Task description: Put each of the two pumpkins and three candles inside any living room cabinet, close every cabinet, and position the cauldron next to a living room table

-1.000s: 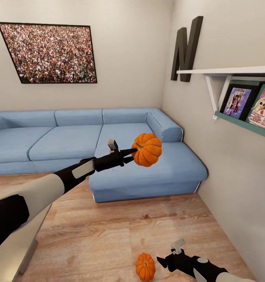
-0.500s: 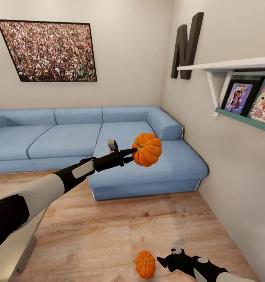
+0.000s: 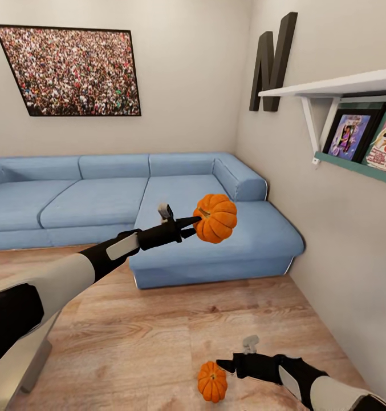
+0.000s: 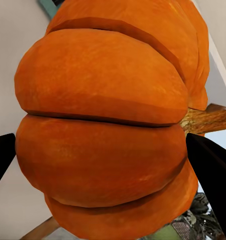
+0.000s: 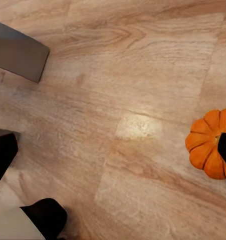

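My left gripper (image 3: 191, 221) is shut on one orange ribbed pumpkin (image 3: 215, 218), held in the air in front of the sofa. In the left wrist view this pumpkin (image 4: 102, 130) sits between the two dark fingers (image 4: 213, 170). A second pumpkin (image 3: 212, 381) stands on the wood floor at the bottom of the head view. My right gripper (image 3: 221, 363) hovers low just to its right, open. In the right wrist view the floor pumpkin (image 5: 209, 145) lies beside one fingertip, off to one side of the wide gap.
A blue corner sofa (image 3: 101, 200) runs along the far wall. On the right wall hang a white shelf (image 3: 329, 88) with framed pictures and a dark letter N (image 3: 272, 65). A grey table corner (image 3: 19, 365) with a leg shows at lower left.
My right gripper has moved forward and left, closer to the floor pumpkin. The view has shifted slightly. The left arm holds its pumpkin as before.
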Tool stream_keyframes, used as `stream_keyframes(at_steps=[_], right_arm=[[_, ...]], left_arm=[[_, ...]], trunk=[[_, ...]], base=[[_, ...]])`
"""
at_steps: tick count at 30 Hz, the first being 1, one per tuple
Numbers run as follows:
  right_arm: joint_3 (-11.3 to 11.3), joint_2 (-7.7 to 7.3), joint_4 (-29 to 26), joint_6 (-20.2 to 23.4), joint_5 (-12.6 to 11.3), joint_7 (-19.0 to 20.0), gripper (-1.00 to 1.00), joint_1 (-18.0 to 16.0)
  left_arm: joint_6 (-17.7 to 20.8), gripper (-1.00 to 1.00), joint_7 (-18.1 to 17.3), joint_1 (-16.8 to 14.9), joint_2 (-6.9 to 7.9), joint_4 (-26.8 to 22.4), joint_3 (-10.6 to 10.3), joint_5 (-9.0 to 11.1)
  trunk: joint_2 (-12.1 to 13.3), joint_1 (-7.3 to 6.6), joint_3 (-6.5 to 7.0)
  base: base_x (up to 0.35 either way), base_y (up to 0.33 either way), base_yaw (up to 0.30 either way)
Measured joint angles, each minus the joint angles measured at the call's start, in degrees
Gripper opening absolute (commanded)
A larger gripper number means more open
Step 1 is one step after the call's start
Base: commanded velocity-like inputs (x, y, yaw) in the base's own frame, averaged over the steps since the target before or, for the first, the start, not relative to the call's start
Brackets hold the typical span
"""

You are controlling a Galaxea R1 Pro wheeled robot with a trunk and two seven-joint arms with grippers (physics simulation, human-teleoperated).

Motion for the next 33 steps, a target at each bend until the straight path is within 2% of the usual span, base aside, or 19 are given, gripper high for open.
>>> stream_keyframes(at_steps=[2, 6, 27, 30, 33], right_arm=[[-0.24, -0.79, 0.06, 0.02, -1.68, 0.69, 1.00, -0.31], [-0.48, -2.06, -0.12, -0.02, -2.40, 2.55, 1.00, -0.42], [-0.71, -3.30, -0.27, -0.30, -2.57, 1.82, 1.00, -0.46], [-0.71, -3.17, -0.27, -0.26, -2.57, 1.82, 1.00, -0.46], [-0.72, -3.30, -0.27, -0.29, -2.57, 1.82, 1.00, -0.46]], left_arm=[[0.00, -1.00, 0.00, -0.01, 0.03, 0.00, 0.00, 0.00], [0.01, -1.00, 0.00, -0.01, 0.04, 0.00, 0.00, 0.00], [0.00, -1.00, 0.02, 0.03, 0.26, 0.07, -0.11, -0.01], [-0.02, -1.00, 0.12, 0.02, -0.04, 0.08, -0.18, -0.01], [-0.04, -1.00, 0.20, 0.01, -1.07, 0.13, -0.21, -0.02]], trunk=[[-0.80, 0.44, -0.36], [-2.41, 1.32, -1.08], [-10.83, 5.93, -4.85], [-12.03, 6.59, -5.39], [-13.24, 7.25, -5.93]], base=[[0.000, 0.000, 0.000], [0.000, 0.000, 0.000], [0.000, 0.000, 0.000], [0.000, 0.000, 0.000], [0.000, 0.000, 0.000]])
